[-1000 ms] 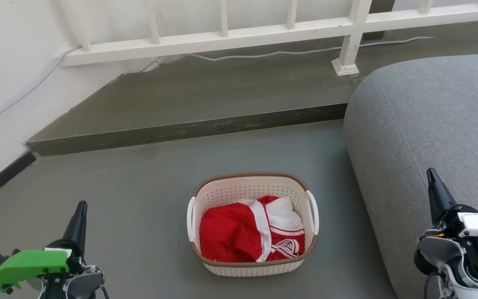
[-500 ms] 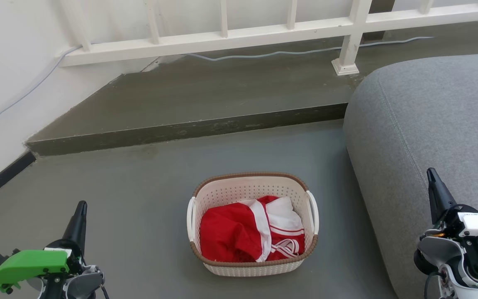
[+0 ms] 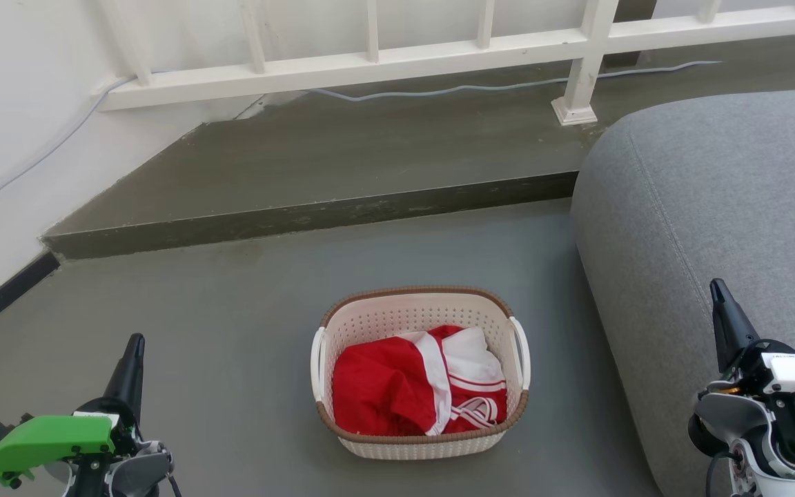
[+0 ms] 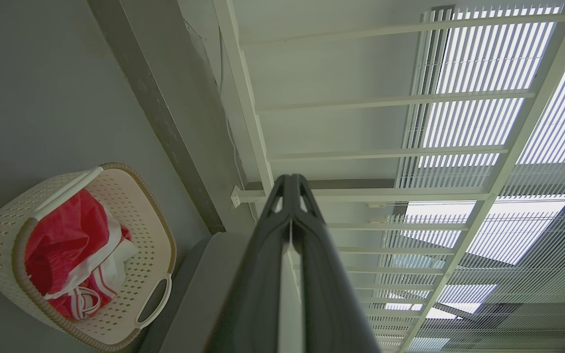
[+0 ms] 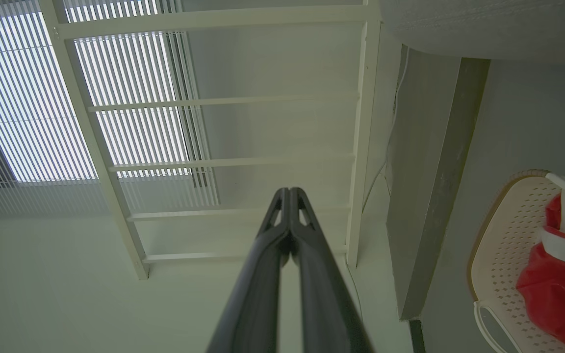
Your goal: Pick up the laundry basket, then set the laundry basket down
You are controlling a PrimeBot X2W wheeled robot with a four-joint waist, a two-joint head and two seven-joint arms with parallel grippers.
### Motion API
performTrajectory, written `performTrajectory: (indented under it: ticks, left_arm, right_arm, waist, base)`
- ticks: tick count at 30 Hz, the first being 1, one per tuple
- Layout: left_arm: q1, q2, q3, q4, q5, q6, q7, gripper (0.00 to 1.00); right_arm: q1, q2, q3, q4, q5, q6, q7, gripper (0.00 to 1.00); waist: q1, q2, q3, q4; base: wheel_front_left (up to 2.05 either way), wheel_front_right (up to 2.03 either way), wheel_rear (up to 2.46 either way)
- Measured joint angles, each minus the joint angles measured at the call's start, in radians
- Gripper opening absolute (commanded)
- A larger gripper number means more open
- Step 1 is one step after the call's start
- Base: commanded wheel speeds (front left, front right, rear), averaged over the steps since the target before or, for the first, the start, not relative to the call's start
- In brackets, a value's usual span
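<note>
The grey floor point(image 3: 232, 331) is stretching away to a raised step point(image 3: 301, 214) and a white railing point(image 3: 370, 59) on the far side, and a grey sofa point(image 3: 715, 207) is taking up the right. The laundry basket point(image 3: 411, 314) is sitting on the floor, near and central, just left of the sofa, holding red-and-white clothing point(image 3: 377, 386). The left gripper point(image 3: 136, 339) is hovering well to the basket's left. The right gripper point(image 3: 717, 286) is hanging in front of the sofa. Both are keeping their fingers pressed together on nothing.

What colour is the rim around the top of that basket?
Brown, with a woven look, on the laundry basket; the head view shows it best.
</note>
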Motion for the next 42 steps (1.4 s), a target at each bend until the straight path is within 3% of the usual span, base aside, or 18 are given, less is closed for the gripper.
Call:
performTrajectory:
  ticks: [42]
  left_arm:
    - [0.000,0.000,0.001,-0.001,0.000,0.000,0.000,0.00]
  right_arm:
    - [0.000,0.000,0.000,-0.001,0.000,0.000,0.000,0.00]
  waist:
    - [0.0000,0.0000,0.000,0.000]
  base:
    - [0.00,0.00,0.00]
